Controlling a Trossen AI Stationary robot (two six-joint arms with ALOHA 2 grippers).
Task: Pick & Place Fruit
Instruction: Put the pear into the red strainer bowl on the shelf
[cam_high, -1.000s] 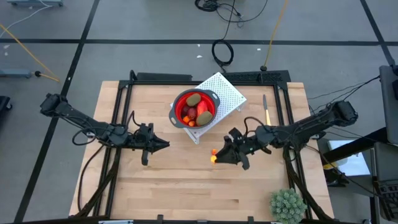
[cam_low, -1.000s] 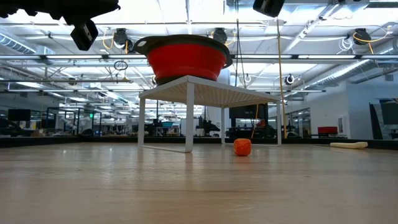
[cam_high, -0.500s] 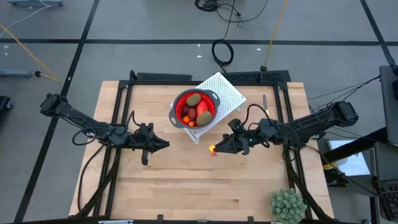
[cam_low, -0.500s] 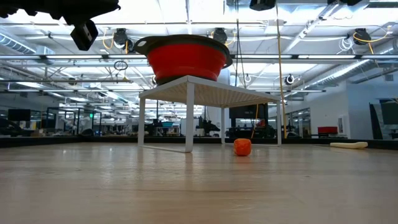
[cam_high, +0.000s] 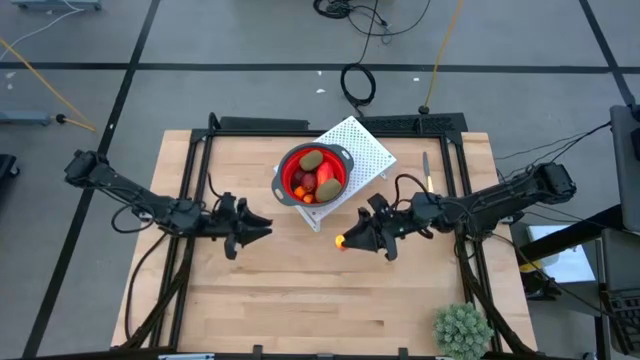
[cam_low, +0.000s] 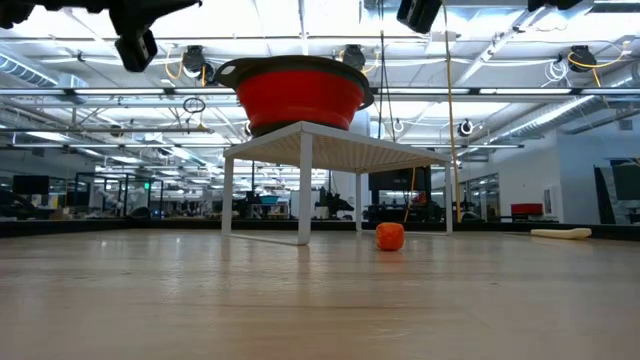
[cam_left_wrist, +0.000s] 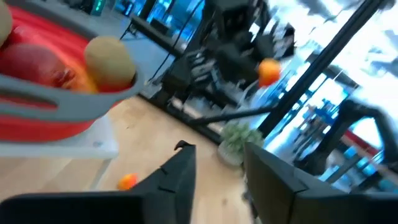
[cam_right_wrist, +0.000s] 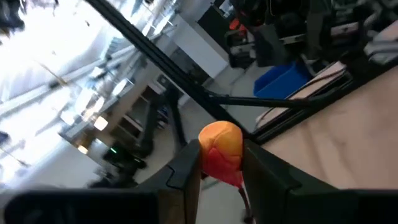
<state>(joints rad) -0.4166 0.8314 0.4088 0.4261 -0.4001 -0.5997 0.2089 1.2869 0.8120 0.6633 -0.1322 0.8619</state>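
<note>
My right gripper (cam_high: 345, 241) hangs over the table's middle, just near of the white stand (cam_high: 368, 148), and is shut on a small orange-and-red fruit piece (cam_right_wrist: 221, 148). The red bowl with grey rim (cam_high: 313, 175) sits on that stand. It holds brown-green ovals (cam_high: 313, 160), a dark red piece and orange bits. Another orange fruit (cam_low: 389, 236) rests on the tabletop by the stand, also in the left wrist view (cam_left_wrist: 127, 181). My left gripper (cam_high: 263, 227) is open and raised left of the bowl, its fingers (cam_left_wrist: 181, 173) pointing toward the stand. My right gripper pinches the orange-and-red fruit piece (cam_right_wrist: 219, 140) between its two fingers (cam_right_wrist: 187, 167), one on each side. The fingers come from the table's right. The piece is lifted clear of the table, as the left wrist view shows (cam_left_wrist: 268, 71).
A spiky green plant (cam_high: 463, 330) stands at the near right corner. A yellow-handled tool (cam_high: 428, 176) lies right of the stand. A black frame borders the table's far edge (cam_high: 300, 125). Bare wood lies along the near side (cam_high: 300, 310).
My right gripper, still shut on the fruit piece, has moved a little toward the far edge and the bowl and has turned. My left gripper has shifted slightly toward the bowl and tipped. The orange fruit on the table has stayed put.
</note>
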